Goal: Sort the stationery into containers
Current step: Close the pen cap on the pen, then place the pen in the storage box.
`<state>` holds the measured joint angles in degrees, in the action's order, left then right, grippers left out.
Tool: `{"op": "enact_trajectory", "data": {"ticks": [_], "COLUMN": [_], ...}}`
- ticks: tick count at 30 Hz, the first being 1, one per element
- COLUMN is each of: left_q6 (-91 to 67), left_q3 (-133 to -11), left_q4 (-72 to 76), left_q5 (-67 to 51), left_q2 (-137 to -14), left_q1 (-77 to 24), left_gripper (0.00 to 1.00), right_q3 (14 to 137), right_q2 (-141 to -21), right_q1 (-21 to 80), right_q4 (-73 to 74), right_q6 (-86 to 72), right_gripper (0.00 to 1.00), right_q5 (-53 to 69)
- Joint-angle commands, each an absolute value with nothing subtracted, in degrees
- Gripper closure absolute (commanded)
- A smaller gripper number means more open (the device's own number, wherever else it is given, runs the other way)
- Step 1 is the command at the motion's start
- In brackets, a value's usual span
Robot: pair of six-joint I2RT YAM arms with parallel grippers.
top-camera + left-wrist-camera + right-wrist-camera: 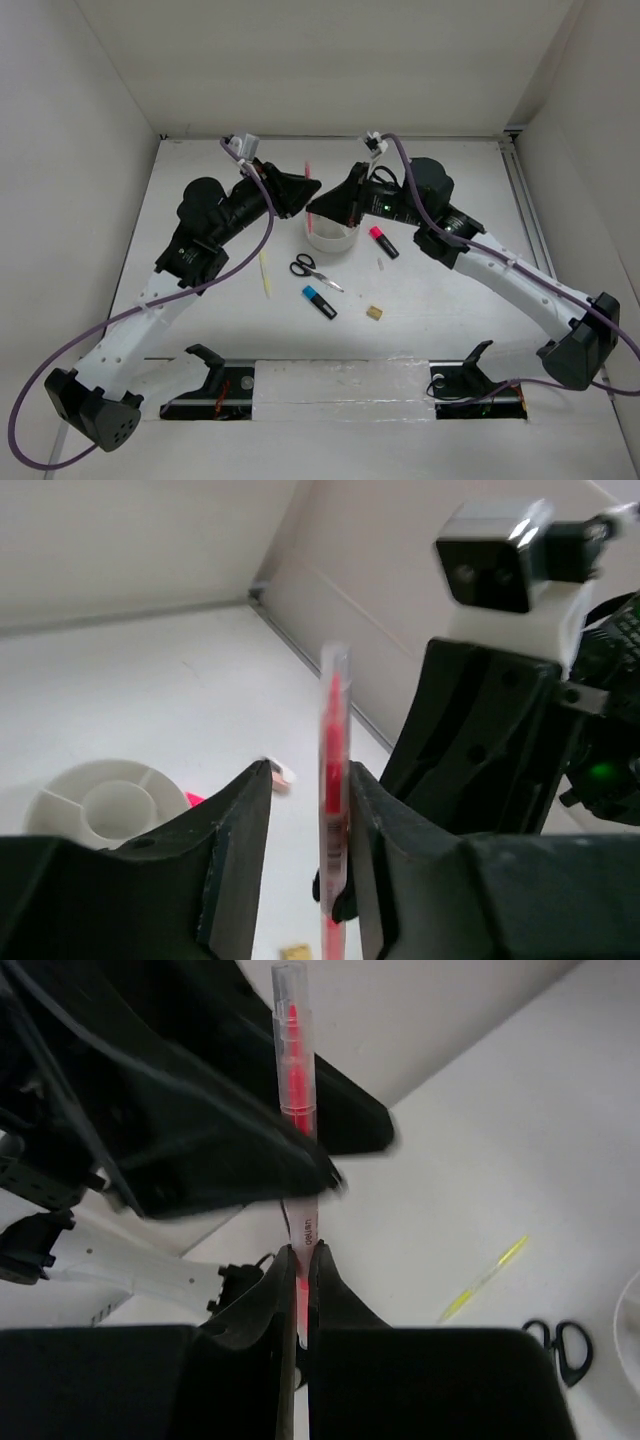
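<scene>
A thin red pen [309, 172] stands upright between my two grippers above the low round white tub [332, 241]. My right gripper [301, 1252] is shut on the pen's [295, 1060] lower part. My left gripper [308, 780] is open around the pen [335, 740]; the pen lies against its right finger, with a gap to the left finger. The black-handled scissors [312, 270], blue-and-black highlighter [320, 301], pink-and-black highlighter [384, 242], pale yellow pencil [265, 272], tan eraser [374, 313] and small pinkish eraser [280, 777] lie on the table.
The tub's divided compartments [60, 800] show low left in the left wrist view. White walls enclose the table on the left, back and right. A rail with two black stands [340, 385] runs along the near edge.
</scene>
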<state>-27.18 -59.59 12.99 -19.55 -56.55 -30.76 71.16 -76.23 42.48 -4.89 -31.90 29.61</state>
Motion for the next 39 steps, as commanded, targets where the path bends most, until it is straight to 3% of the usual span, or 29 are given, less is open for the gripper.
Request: {"op": "enact_trajectory", "data": {"ticks": [1, 3, 4, 7, 14, 24, 30, 39], "left_q6": [-26.9, -26.9, -26.9, -26.2, -26.2, -23.0, -19.8, -19.8], "left_q3": [-64.1, -66.3, -67.7, -69.7, -72.4, -68.5, -54.8, -53.1], "left_q4": [3.5, 2.4, 2.4, 1.6, -2.0, -21.1, -14.6, -14.0], "left_q5": [-21.2, -19.2, -17.3, -15.6, -14.4, 13.8, 15.0, 14.4], "left_q2": [-57.4, -57.4, -56.8, -56.8, -53.4, -47.9, -42.6, -39.1], "left_q1": [-31.7, -31.7, -31.7, -31.7, -31.7, -31.7, -31.7, -31.7], "left_gripper": [0.68, 0.54, 0.34, 0.00, 0.00, 0.00, 0.00, 0.00], "right_q3": [71.5, 70.8, 70.8, 70.8, 71.5, 65.2, 63.3, 66.6], "right_q2": [-72.3, -72.9, -73.4, -74.9, -79.7, -82.5, -85.7, -93.4], "right_q1": [43.5, 43.5, 43.5, 43.5, 42.9, 35.3, 28.6, 22.1], "right_q4": [-18.0, -18.0, -18.0, -18.0, -16.9, -23.1, -30.4, -29.2], "right_q6": [-28.0, -27.4, -27.4, -26.3, -21.9, -10.4, -6.9, -5.2], "right_gripper": [1.00, 1.00, 1.00, 1.00, 1.00, 1.00, 1.00, 1.00], "right_q5": [26.6, 26.0, 26.0, 26.0, 21.5, 16.5, 22.1, 31.1]}}
